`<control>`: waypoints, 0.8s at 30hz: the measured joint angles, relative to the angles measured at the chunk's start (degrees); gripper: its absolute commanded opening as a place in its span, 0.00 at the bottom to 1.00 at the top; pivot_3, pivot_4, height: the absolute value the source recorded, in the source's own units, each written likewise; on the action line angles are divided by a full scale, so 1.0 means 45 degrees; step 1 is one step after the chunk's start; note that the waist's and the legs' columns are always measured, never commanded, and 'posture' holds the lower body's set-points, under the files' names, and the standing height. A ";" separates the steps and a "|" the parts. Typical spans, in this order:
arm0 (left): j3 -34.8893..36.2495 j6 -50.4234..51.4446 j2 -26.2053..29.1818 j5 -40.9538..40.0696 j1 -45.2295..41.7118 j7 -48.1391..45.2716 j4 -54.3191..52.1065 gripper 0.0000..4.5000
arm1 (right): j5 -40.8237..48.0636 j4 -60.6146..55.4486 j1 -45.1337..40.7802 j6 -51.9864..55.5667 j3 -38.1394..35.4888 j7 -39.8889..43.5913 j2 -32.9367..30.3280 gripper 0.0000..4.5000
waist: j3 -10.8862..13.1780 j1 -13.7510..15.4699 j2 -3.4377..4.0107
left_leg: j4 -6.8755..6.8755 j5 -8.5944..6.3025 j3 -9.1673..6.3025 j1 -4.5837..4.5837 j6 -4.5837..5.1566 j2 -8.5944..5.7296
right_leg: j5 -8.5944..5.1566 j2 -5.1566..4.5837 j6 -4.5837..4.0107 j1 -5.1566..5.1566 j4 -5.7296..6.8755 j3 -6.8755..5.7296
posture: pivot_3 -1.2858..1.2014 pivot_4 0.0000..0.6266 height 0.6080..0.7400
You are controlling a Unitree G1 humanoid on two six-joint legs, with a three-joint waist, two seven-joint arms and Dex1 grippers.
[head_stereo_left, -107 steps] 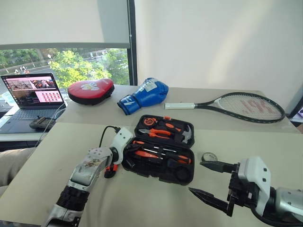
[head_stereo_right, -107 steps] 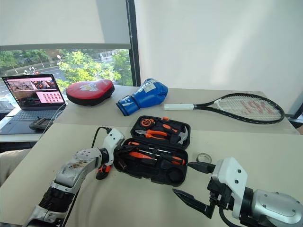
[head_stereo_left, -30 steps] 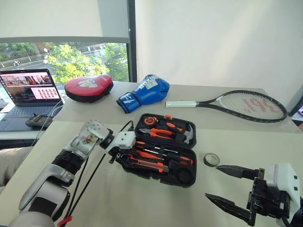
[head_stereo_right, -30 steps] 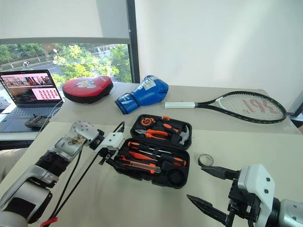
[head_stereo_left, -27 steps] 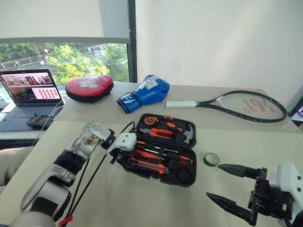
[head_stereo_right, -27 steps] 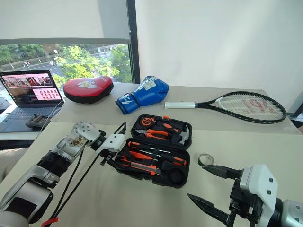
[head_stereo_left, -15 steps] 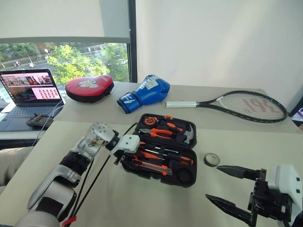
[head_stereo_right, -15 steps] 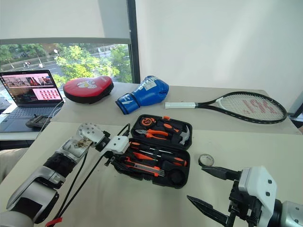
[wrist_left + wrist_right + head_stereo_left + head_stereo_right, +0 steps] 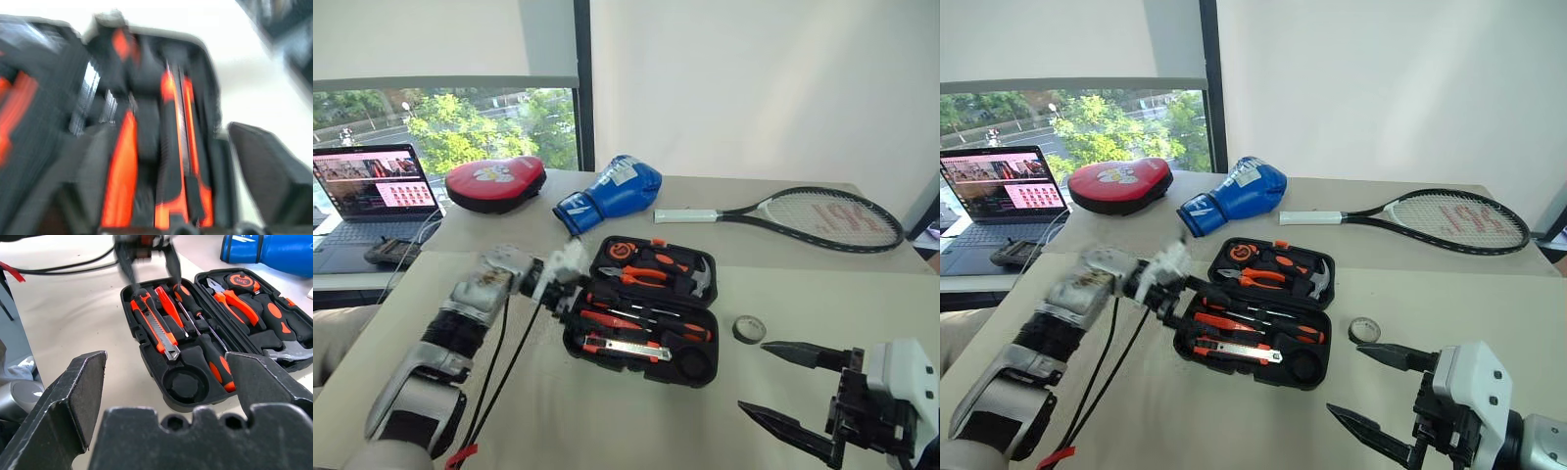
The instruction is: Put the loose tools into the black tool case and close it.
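Note:
The black tool case lies open mid-table. Its near half holds the orange-black utility knife, a slim orange screwdriver and two orange-and-black screwdrivers. Pliers, a tape measure and a hammer fill the far half. A small tape roll lies loose on the table just right of the case. My left gripper is blurred, hovering over the case's left end, fingers apart, nothing between them. My right gripper hangs open near the table's front right, short of the roll.
At the back lie a tennis racket, a blue boxing glove and a red pad. A laptop stands on a lower desk at the far left. A black cable trails from my left arm.
My left gripper has risen off the case's left end, turned at the wrist and spread its fingers. The right gripper and the tape roll have kept still.

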 measured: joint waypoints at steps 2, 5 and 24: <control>0.0636 0.0972 -0.0161 -0.0384 0.0959 0.1151 -0.1078 0.39 | -0.0003 0.0040 -0.0104 -0.0015 0.0021 -0.0009 -0.0004 1.00 | -0.0005 0.0004 0.0008 | 0.0000 0.0024 0.0001 0.0023 -0.0044 -0.0001 | 0.0000 -0.0006 0.0005 0.0020 0.0003 0.0016 | 0.52 0.24 1.00; 0.0859 0.1804 -0.0608 -0.0617 0.2370 0.2479 -0.2266 0.16 | -0.0001 0.0128 -0.0260 -0.0043 0.0061 0.0001 -0.0020 1.00 | -0.0002 0.0045 0.0003 | 0.0002 0.0032 0.0001 0.0013 -0.0061 -0.0003 | 0.0009 -0.0006 0.0015 0.0014 0.0004 0.0016 | 0.52 0.24 1.00; -0.0368 -0.0364 -0.0399 0.1106 0.4254 0.3451 -0.2925 0.00 | -0.0007 0.0242 -0.0124 -0.0058 0.0105 0.0101 -0.0069 1.00 | -0.0023 0.0054 0.0038 | -0.0044 0.0029 -0.0003 0.0039 -0.0071 0.0009 | 0.0033 -0.0021 -0.0041 -0.0001 -0.0003 0.0034 | 0.52 0.24 1.00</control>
